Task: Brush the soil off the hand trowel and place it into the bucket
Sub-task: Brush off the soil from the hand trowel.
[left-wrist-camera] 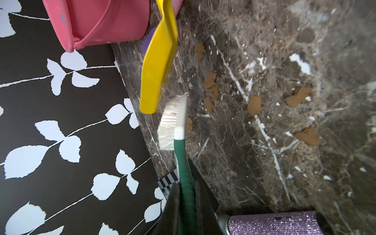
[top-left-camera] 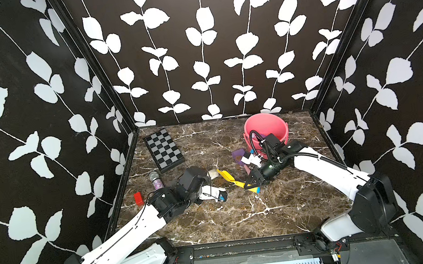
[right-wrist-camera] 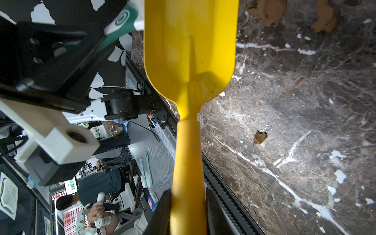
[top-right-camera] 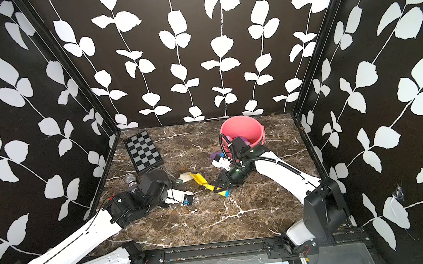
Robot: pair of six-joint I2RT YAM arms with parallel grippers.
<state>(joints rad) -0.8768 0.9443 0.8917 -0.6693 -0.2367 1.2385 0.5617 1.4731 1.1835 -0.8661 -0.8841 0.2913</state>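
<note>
At lower centre of the right wrist view, the right gripper point(right-wrist-camera: 188, 211) is clamped on the handle end of the yellow hand trowel point(right-wrist-camera: 189, 50). The left gripper point(left-wrist-camera: 186, 195) is closed on a green-handled brush point(left-wrist-camera: 171, 122), bristles just beside the blade tip. Soil point(left-wrist-camera: 254, 104) litters the desk point(top-left-camera: 241, 216). The bucket point(top-left-camera: 283, 130) stands upper right, close behind the right arm. Risks: the end-held trowel pivoting under brush pressure; the arm toppling the bucket.
</note>
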